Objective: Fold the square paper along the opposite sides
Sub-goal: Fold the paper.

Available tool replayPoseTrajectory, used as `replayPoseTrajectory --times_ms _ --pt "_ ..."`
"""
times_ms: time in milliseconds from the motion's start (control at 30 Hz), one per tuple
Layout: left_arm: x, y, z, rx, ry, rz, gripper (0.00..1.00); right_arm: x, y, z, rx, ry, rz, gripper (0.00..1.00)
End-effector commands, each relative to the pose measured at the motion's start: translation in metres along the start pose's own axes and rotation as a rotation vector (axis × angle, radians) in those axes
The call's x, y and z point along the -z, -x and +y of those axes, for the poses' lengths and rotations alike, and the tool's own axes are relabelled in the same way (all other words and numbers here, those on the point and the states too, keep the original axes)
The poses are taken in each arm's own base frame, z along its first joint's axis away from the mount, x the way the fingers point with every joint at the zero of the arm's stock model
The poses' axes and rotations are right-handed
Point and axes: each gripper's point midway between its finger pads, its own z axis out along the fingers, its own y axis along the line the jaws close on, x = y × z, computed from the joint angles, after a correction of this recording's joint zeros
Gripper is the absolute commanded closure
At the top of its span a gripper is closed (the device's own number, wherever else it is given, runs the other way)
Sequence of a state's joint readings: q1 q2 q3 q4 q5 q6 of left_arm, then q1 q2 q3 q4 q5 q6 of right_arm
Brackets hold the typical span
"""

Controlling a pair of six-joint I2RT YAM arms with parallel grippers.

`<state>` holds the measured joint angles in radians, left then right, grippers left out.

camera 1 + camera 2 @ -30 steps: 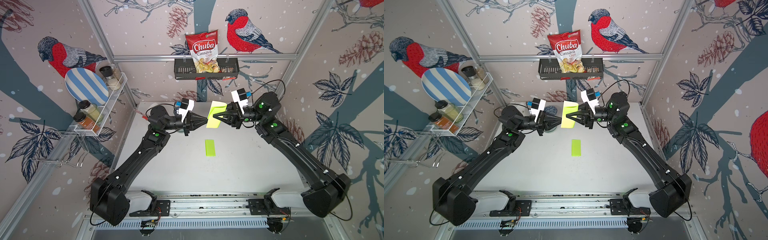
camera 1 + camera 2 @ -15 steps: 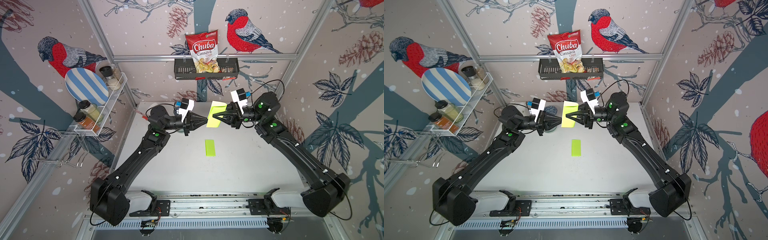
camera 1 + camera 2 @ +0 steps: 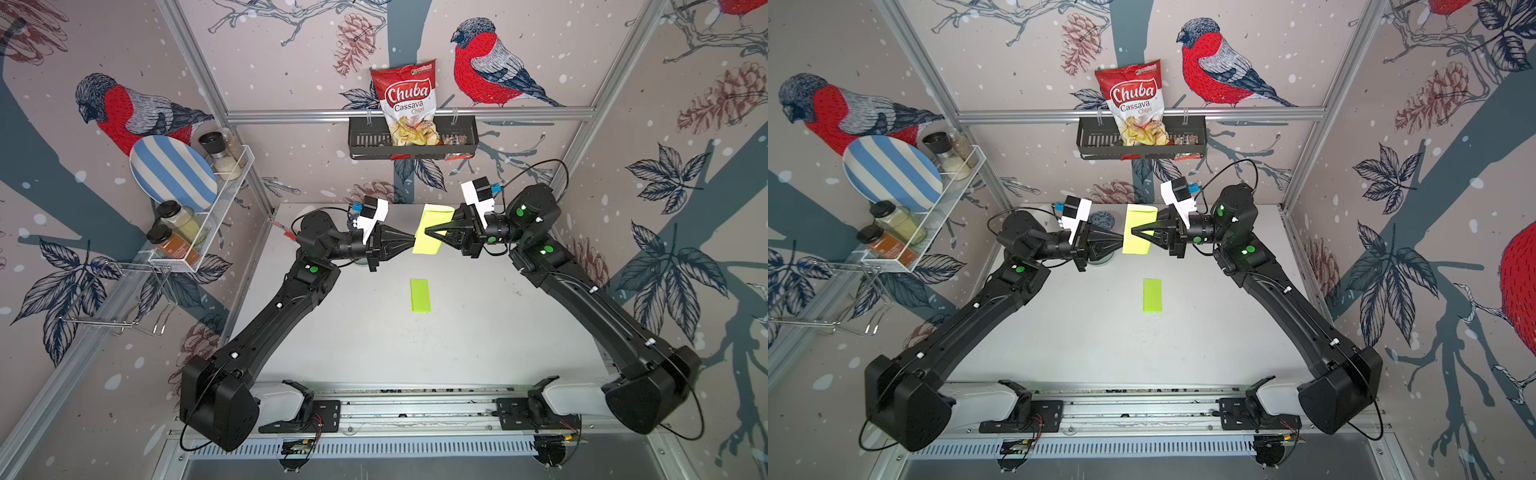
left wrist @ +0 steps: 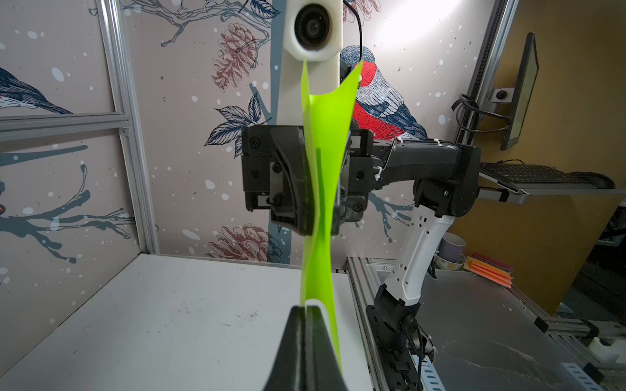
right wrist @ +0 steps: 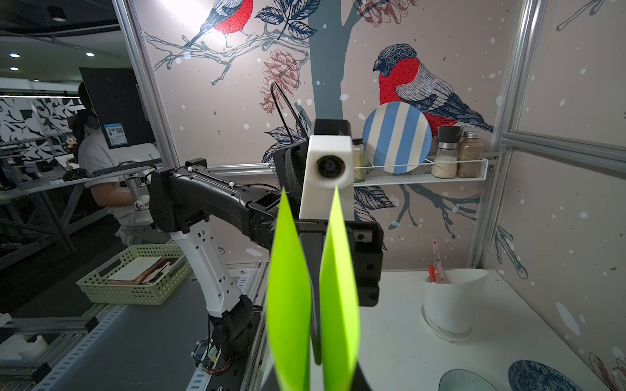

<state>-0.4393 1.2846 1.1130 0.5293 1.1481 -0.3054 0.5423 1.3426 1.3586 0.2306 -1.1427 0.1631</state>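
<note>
Paper, square, yellow-green: held in the air above the far part of the table, between the two grippers, bent into two flaps with a gap between them.
Left gripper: jaws closed flat on the side of the paper that faces it.
Right gripper: jaws narrow, one on either side of both flaps; whether they pinch the paper cannot be told.
Folded green strip: lies flat on the table, nearer the arm bases, well apart from the paper.

Paper yellow-green, 2nd folded slip lime. Arms black, white cam mounts. Tabletop off-white. Plate blue/white stripes. Chip bag red+white. Walls pinkish w/ red-breasted bird print.
</note>
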Motion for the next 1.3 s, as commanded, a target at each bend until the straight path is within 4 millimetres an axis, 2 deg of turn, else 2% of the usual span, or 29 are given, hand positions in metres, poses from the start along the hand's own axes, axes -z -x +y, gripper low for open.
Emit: replayPoseTrajectory --times_ms 0,700,933,1167,1267 --pt "0.0 0.005 -0.001 -0.032 -0.003 -0.008 1.0 -0.001 0.006 0.0 0.022 0.003 -0.014 0.86" --pt "0.0 0.005 -0.001 -0.031 -0.004 -0.008 1.0 0.0 0.009 0.002 0.032 0.003 -0.022 0.94" --pt "0.0 0.002 -0.002 -0.027 -0.009 -0.001 0.99 -0.001 0.008 0.002 0.03 0.002 -0.022 1.0" --pt "0.003 -0.01 -0.005 -0.066 0.014 0.074 0.54 0.003 0.006 -0.001 0.058 -0.04 -0.002 1.0" --pt "0.007 -0.02 -0.004 -0.07 0.048 0.139 0.38 0.009 0.006 -0.004 0.06 -0.069 0.007 1.0"
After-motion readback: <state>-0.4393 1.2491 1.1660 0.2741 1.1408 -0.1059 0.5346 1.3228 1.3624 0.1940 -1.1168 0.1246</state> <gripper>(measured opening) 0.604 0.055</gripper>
